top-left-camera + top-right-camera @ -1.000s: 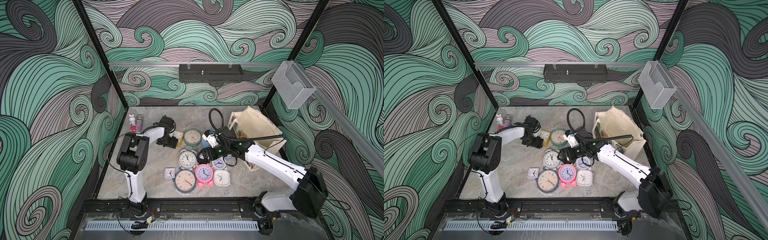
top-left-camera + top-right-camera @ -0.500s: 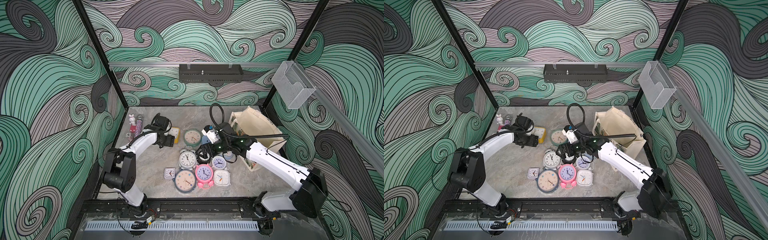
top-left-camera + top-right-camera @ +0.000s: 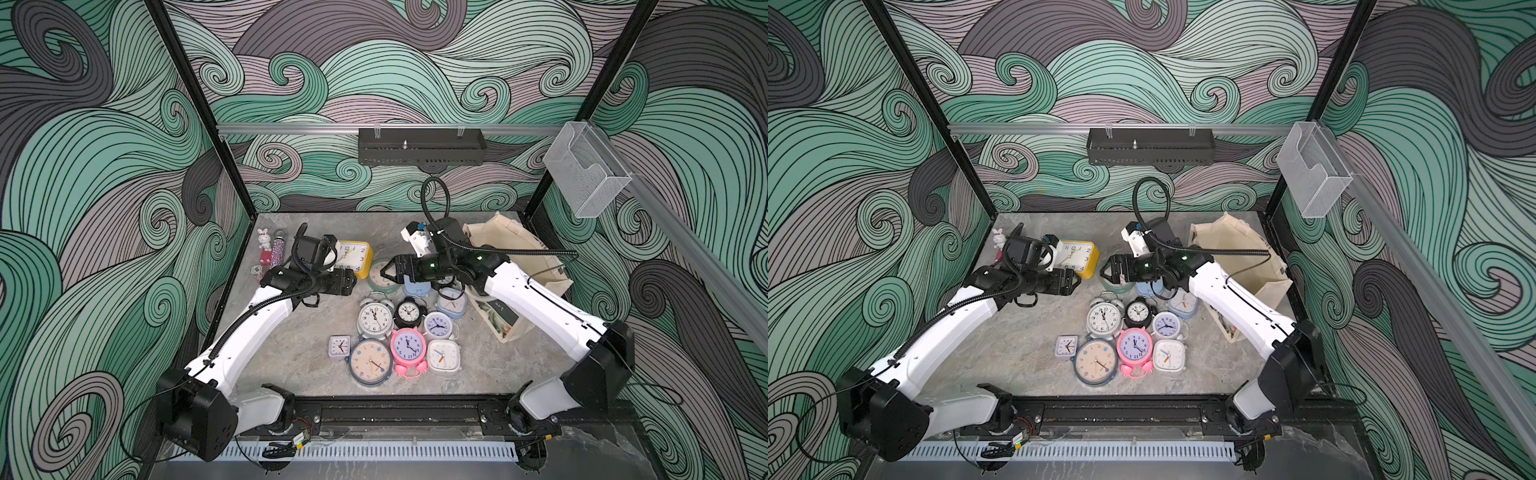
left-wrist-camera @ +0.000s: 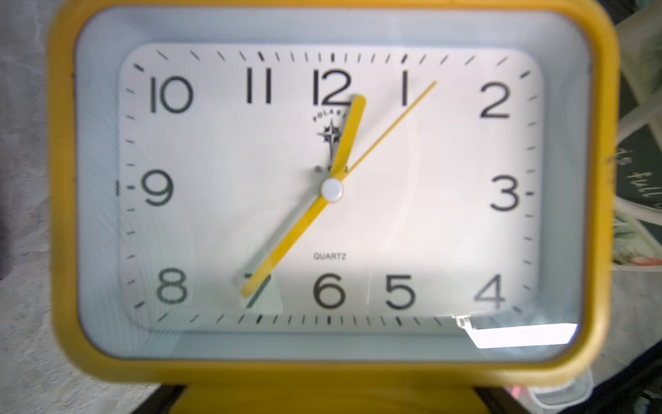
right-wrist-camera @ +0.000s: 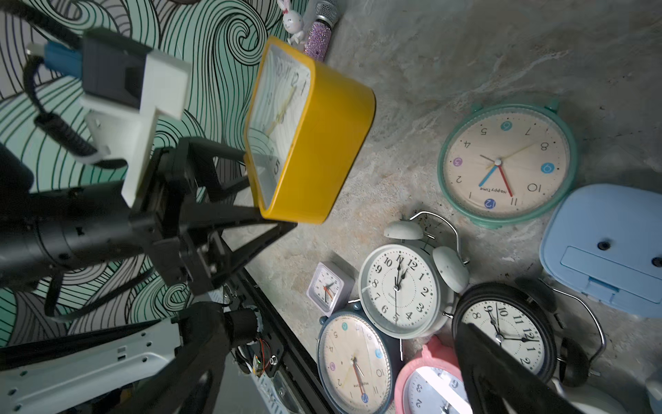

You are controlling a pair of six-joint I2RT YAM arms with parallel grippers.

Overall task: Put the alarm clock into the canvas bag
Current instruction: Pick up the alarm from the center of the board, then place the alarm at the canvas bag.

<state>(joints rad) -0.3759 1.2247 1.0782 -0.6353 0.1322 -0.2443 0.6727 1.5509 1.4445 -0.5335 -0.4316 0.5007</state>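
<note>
The left wrist view is filled by the yellow rectangular alarm clock (image 4: 331, 190). Its white dial reads upright, with the hour hand just past twelve and the minute hand on seven. At that picture's edge shows a strip of the cream canvas bag with leaf print and dark green band (image 4: 637, 172). This view shows only a little of the fingers.

The right wrist view shows more of them. The left end effector (image 5: 267, 190) is spread wide and clamps the clock, with one finger at the lower rim of the dial and the other under the case. The clock seems clear of the grey marbled tabletop (image 5: 465, 53).

In both top views the clock (image 3: 355, 255) sits at the back left, well apart from the bag. Its dial tilts up toward the left wrist, twelve points to the back wall, and its long axis runs roughly side to side.

The right end effector (image 3: 384, 272) is wide open and holds nothing. It hovers between clock and bag, over a mint round clock (image 5: 507, 165) that the top views mostly hide. Beside that clock lies a pale blue clock, back up (image 5: 601, 247).

The bag (image 3: 1233, 237) stands at the back right with its mouth open upward. What shows of its inside is plain cream cloth, crossed by the right arm's cable.

A group of other clocks, among them a pink twin-bell clock (image 3: 407, 347), lies on the tabletop toward the front.
</note>
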